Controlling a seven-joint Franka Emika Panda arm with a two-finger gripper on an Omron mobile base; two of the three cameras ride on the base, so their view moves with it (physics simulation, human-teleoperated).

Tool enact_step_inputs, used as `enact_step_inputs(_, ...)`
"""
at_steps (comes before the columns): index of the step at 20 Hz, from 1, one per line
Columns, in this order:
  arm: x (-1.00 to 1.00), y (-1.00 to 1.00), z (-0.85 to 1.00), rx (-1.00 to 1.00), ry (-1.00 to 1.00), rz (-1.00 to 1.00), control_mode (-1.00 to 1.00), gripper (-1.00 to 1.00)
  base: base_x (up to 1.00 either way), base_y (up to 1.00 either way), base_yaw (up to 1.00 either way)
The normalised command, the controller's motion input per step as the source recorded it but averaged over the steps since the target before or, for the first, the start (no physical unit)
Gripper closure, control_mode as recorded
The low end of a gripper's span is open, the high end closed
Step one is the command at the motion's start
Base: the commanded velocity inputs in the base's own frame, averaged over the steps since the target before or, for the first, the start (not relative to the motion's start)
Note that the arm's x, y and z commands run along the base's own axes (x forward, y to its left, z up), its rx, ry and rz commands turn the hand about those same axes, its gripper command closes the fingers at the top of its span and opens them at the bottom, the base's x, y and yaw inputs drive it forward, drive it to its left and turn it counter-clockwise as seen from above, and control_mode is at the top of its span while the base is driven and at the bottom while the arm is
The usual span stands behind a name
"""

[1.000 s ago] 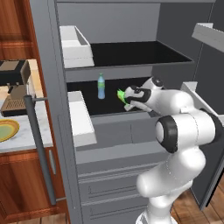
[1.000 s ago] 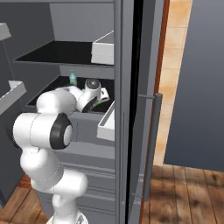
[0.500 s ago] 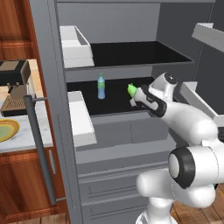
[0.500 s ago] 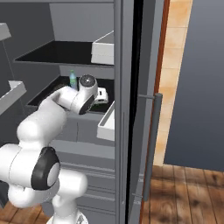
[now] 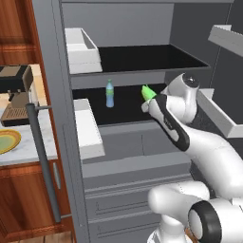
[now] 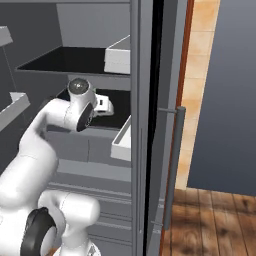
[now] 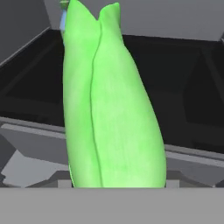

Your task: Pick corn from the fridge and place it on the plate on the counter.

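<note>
The corn (image 7: 111, 100) sits in the jaws: in the hand view its green husk rises straight up from between them, long axis running along the line of the gripper (image 5: 148, 100), tapered tips pointing away from the hand. The jaws are clenched on its base, though the fingertips themselves are hidden behind the husk. In the left base view the corn pokes up just above the wrist, clear of the fridge's (image 5: 142, 156) lower black shelf (image 5: 124, 107) and near that shelf's front edge, toward its right side.

The relation the next move turns on is where the plate (image 5: 6, 141) lies from the held corn. It rests on the bench (image 5: 23, 144) at the far left edge of the left base view, well apart from the gripper, with the open fridge door (image 5: 52, 118) and its long bar handle (image 5: 43, 161) standing between the two. By my reading, the arm has to draw the corn out past the shelf's front edge and swing it left around the door before it can lower it; the base may need to drive.

Count: one corn, one plate, one arm. Also one blue-green bottle (image 5: 109, 93) upright on the same shelf, left of the corn and apart from it, and one coffee machine (image 5: 16, 90) on the bench behind the plate.
</note>
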Motion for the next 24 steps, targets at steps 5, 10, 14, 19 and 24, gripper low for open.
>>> enact_step_inputs(5, -0.89, 0.01, 0.22, 0.00, -0.06, -0.14, -1.00, 1.00, 0.00, 0.00, 0.00)
enact_step_inputs(10, -0.83, 0.05, 0.32, 0.00, -0.04, -0.14, -1.00, 1.00, 0.00, 0.00, 0.00)
enact_step_inputs(14, -0.81, 0.05, 0.42, 0.00, -0.02, -0.08, -1.00, 1.00, 0.00, 0.00, 0.00)
enact_step_inputs(19, -0.54, 0.05, 0.29, 0.00, -0.02, 0.00, -1.00, 1.00, 0.00, 0.00, 0.00)
enact_step_inputs(24, -0.11, 0.03, 0.01, 0.00, -0.04, 0.00, -1.00, 1.00, 0.00, 0.00, 0.00)
